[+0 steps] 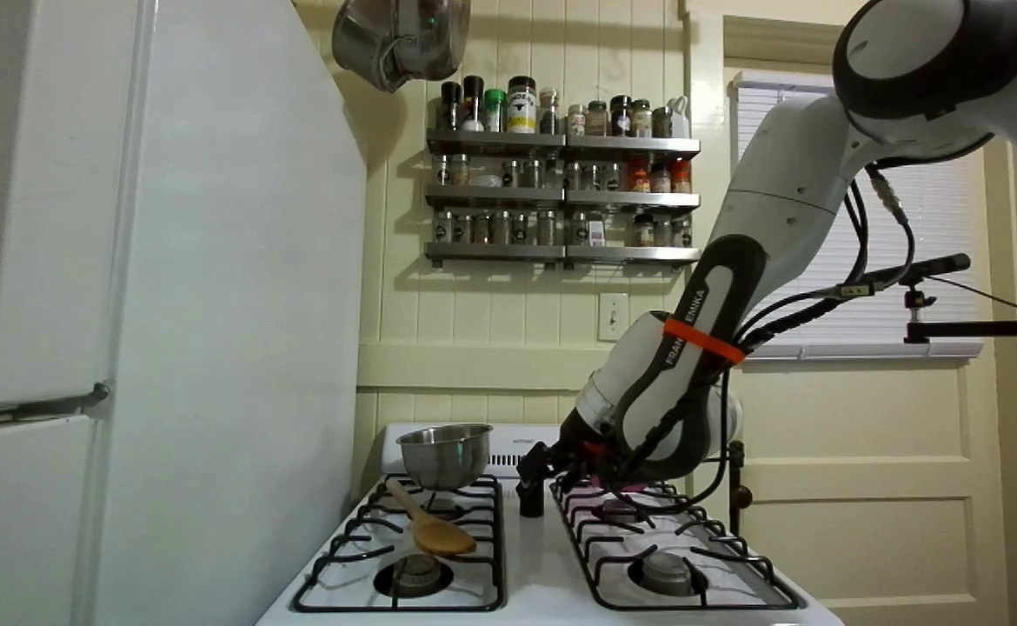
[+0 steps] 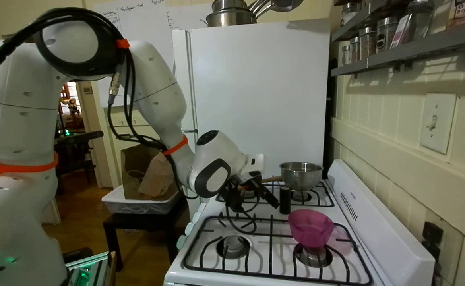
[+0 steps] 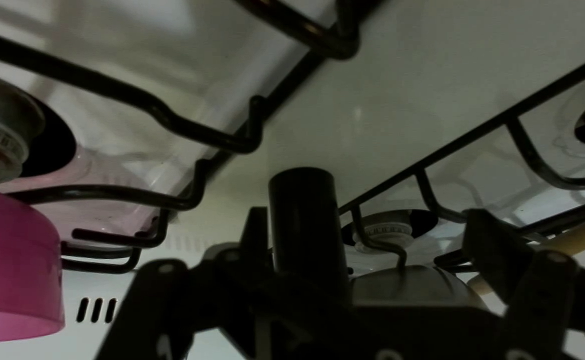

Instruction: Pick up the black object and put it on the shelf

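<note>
Clearance around the black object (image 2: 285,200): tight. Stands upright toward the back of the stove (image 1: 530,574), on the white strip between the two grates (image 3: 72,74). End effector (image 3: 366,220) low over the stove, fingers apart; in the wrist view the black object shows between them, much nearer one than the other. Contact with that finger: cannot tell.

Limits to movement: pink bowl (image 2: 311,228) near on one side, steel pot (image 1: 446,459) near on the other, backguard (image 2: 375,230) behind. Raised bars border the strip on both sides. Main open run is the strip itself, leading forward between the grates. Wooden spoon (image 1: 443,535) lies on the same grate as the steel pot, handle pointing back, off the strip.

Shelf (image 1: 495,253) on the wall (image 1: 474,365), well above the stove: three tiers, metal fronts, jars (image 1: 501,229) in rows; a gap in the lowest row, toward the right in an exterior view.

Surface: white, glossy, grate shadows; pink cast near the bowl.

Room: white refrigerator (image 2: 258,91) at one flank of the stove, pots (image 2: 230,18) on top. Wall pale, boarded; light switch (image 2: 439,123) below the shelf. Door (image 1: 891,426) with blind (image 1: 943,209) past the other flank. Brown paper bag (image 2: 131,167) in a white bin (image 2: 113,200) on a low dark table (image 2: 149,222), wood floor (image 2: 77,212) beneath.
</note>
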